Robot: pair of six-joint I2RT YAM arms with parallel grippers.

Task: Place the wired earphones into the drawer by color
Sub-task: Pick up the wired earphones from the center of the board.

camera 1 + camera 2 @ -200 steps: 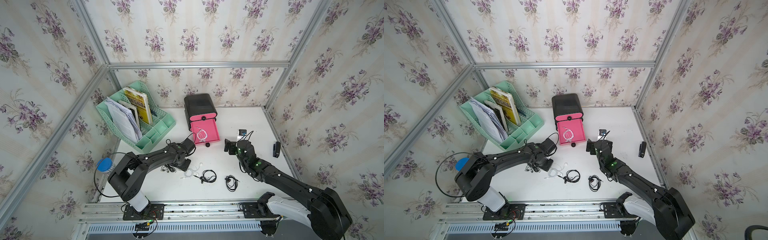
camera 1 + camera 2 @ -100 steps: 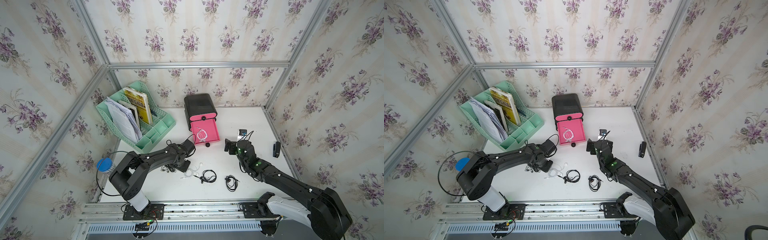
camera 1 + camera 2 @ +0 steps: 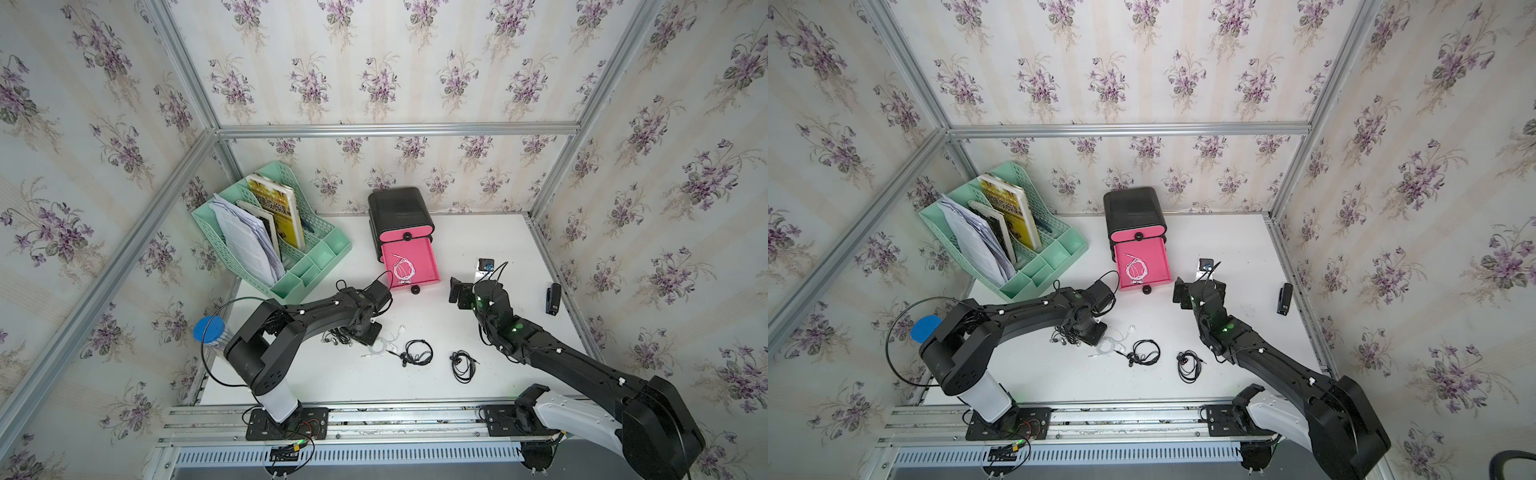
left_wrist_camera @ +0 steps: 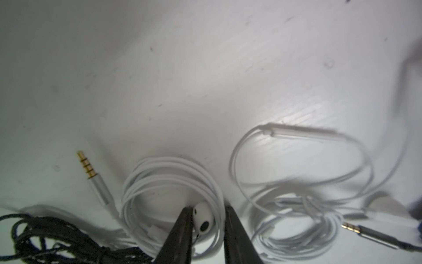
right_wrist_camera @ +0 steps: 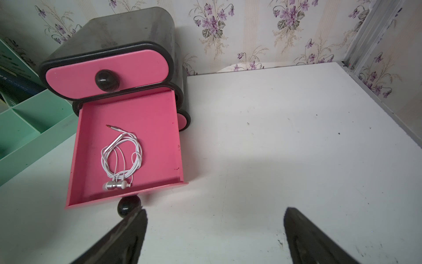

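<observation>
While our left jaws straddle a white earbud (image 4: 203,219) and its coil (image 4: 169,164) toward the worktop's (image 3: 490,245) front edge, we can't tell if they're clamped; right jaws gape wide near the open pink drawer (image 5: 137,107), white earphones (image 5: 114,185) inside.

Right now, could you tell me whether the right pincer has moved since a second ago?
No. In both top views the right pincer sits just as far from the open drawer's black knob.
</observation>
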